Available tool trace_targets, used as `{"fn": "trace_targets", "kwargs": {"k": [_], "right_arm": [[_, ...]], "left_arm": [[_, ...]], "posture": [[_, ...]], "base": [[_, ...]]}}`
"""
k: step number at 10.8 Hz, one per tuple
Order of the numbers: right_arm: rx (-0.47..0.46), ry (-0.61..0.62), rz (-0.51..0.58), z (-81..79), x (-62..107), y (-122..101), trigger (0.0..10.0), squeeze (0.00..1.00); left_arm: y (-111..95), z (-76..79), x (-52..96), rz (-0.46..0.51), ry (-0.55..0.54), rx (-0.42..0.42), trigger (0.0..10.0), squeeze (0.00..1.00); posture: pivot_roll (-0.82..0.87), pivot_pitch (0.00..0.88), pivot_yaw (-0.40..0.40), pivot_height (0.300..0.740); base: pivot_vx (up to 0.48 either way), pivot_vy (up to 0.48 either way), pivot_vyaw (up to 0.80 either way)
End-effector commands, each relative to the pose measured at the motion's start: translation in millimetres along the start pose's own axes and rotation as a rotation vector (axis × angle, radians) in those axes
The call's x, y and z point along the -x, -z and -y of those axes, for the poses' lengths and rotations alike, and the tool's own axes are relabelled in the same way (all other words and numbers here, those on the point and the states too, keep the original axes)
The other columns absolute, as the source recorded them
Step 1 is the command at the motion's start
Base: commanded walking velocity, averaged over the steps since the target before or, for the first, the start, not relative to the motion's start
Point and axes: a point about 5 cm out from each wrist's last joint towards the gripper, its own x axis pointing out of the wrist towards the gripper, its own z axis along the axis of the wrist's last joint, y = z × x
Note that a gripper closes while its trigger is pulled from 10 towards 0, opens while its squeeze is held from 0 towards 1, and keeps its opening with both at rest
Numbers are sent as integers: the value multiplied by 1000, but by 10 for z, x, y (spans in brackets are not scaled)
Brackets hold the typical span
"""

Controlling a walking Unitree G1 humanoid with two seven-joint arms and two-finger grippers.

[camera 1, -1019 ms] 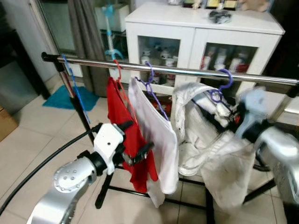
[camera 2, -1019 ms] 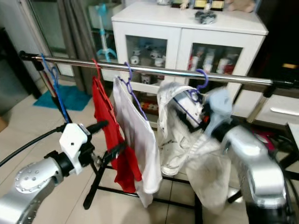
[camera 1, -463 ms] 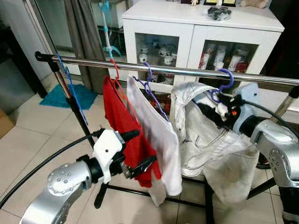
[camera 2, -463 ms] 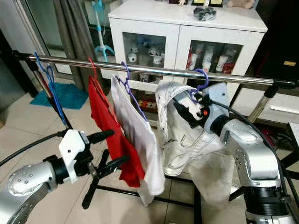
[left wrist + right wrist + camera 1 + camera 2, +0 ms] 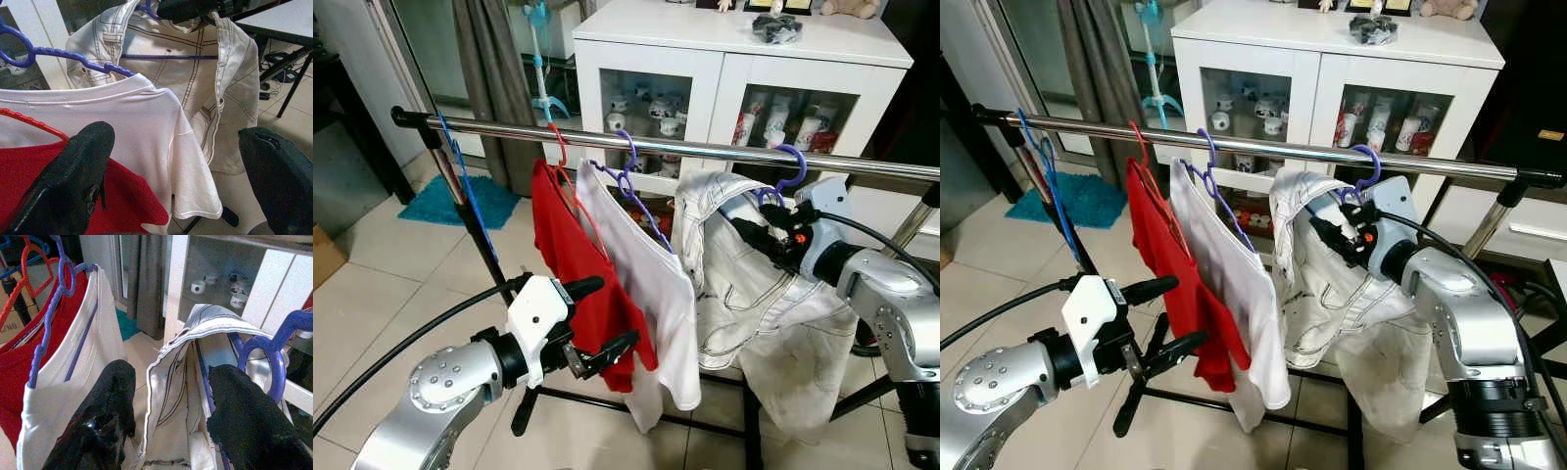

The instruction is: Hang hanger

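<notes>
A purple hanger (image 5: 790,160) carrying a white denim jacket (image 5: 744,284) hooks over the steel rail (image 5: 705,149) near its right end. My right gripper (image 5: 767,230) sits just below that hook, at the jacket's collar. In the right wrist view its fingers (image 5: 107,416) stand open, with the collar and a hanger arm between them and the purple hanger loop (image 5: 274,357) beside one finger. My left gripper (image 5: 612,313) is open and holds nothing, low in front of the red shirt (image 5: 573,255).
Also on the rail hang a white T-shirt (image 5: 646,284) on another purple hanger, the red shirt on a red hanger, and a bare blue hanger (image 5: 460,176) at the left end. A white glass-door cabinet (image 5: 734,49) stands behind. The rack's black feet (image 5: 607,401) cross the tiled floor.
The right arm, blurred a second ago, has settled with its gripper at the hanger's neck. The jacket hangs steadier on the rail. The left arm has barely moved; the camera shifted slightly.
</notes>
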Motion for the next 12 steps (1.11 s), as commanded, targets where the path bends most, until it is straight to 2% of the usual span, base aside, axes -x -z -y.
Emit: {"fn": "trace_targets", "kwargs": {"k": [1,2,3,5,6,7,8,12], "right_arm": [[41,-52,36,-23,28,-101,3137,0],[72,-116,35,-48,119,-111,10000,0],[51,-120,41,26,206,-129,10000,1000],[76,-27,43,232,256,-194,10000,1000],[77,48,30,319,204,-202,10000,1000],[75,52,30,315,150,-206,10000,878],[80,22,23,281,81,-195,10000,0],[53,-5,-11,315,-91,-97,10000,0]], "left_arm": [[-27,15,17,0,8,-13,10000,0],[-23,25,22,-2,11,-12,10000,0],[-21,35,24,-3,15,-12,10000,0],[-19,56,18,0,28,-6,10000,0],[-15,64,6,0,38,-4,10000,0],[-13,64,-2,-2,43,-7,10000,0],[-12,57,-7,-4,47,-11,10000,0],[-11,44,-2,-8,44,-16,10000,0]], "posture": [[-16,0,34,740],[-17,0,34,740],[-18,0,32,740],[-27,0,37,740],[-32,0,43,740],[-31,0,44,740],[-29,0,44,740],[-23,0,40,740]], "base": [[0,0,0],[0,0,0],[0,0,0],[0,0,0],[0,0,0],[0,0,0],[0,0,0],[0,0,0]]}}
